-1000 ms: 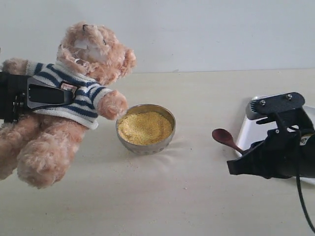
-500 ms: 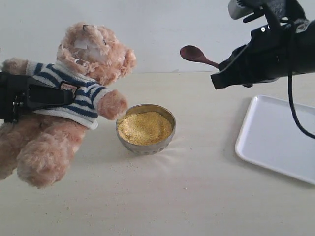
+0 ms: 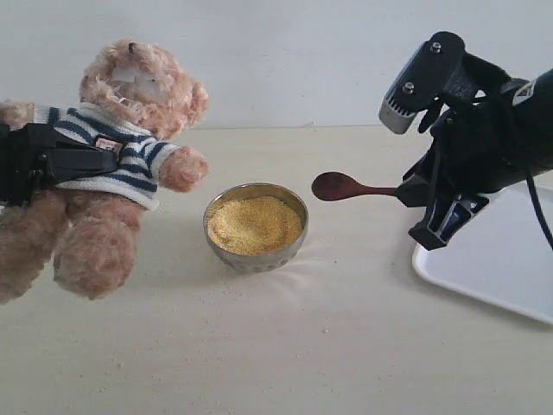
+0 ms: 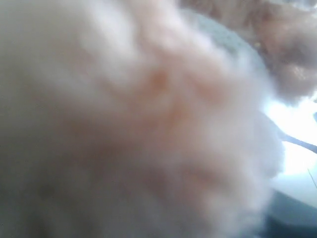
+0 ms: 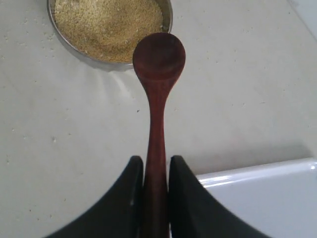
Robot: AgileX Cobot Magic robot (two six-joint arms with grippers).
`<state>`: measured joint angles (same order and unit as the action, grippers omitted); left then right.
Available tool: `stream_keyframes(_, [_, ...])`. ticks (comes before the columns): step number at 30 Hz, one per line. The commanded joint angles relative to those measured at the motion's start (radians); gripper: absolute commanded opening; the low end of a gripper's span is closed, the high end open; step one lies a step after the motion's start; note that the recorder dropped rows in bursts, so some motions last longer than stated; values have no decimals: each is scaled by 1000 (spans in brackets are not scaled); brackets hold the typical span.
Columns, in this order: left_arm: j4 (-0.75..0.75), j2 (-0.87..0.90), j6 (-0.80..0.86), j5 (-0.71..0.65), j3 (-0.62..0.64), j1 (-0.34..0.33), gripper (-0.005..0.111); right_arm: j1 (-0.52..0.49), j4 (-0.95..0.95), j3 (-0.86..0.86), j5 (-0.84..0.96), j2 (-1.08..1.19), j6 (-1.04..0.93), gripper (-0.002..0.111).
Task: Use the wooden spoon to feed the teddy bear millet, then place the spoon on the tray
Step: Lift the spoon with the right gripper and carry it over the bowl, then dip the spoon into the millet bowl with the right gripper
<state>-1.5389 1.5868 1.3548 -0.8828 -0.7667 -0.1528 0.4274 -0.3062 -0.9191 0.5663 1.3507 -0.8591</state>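
The teddy bear (image 3: 130, 130) hangs above the table at the left, leaning back. My left gripper (image 3: 95, 160) is shut on its striped torso. Blurred fur of the teddy bear (image 4: 148, 124) fills the left wrist view and hides the jaws there. The millet (image 3: 255, 223) is heaped in a metal bowl (image 3: 252, 253) at the centre. My right gripper (image 3: 413, 192) is shut on the handle of the wooden spoon (image 3: 341, 186), held level just right of the bowl. In the right wrist view the wooden spoon (image 5: 157, 94) points at the millet (image 5: 109, 22), no grains showing in it, with my right gripper (image 5: 156, 168) clamping its handle.
The white tray (image 3: 484, 264) lies at the right edge of the table, partly behind my right arm. The same tray (image 5: 262, 198) shows beside my right fingers (image 5: 185, 198). A few loose grains dot the table around the metal bowl (image 5: 99, 62).
My right gripper lifted the spoon from low beside the tray, swung it high, then brought it down level beside the bowl. The bear has shifted slightly left and up.
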Motion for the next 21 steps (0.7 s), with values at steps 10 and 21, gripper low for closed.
stream_keyframes(10, [-43,-17,7,45,-3,-4,5,188,233,-349,165,278,117,0])
stream_keyframes(21, [-41,-17,7,71,-3,-4,5,211,321,-457,235,395,100,0])
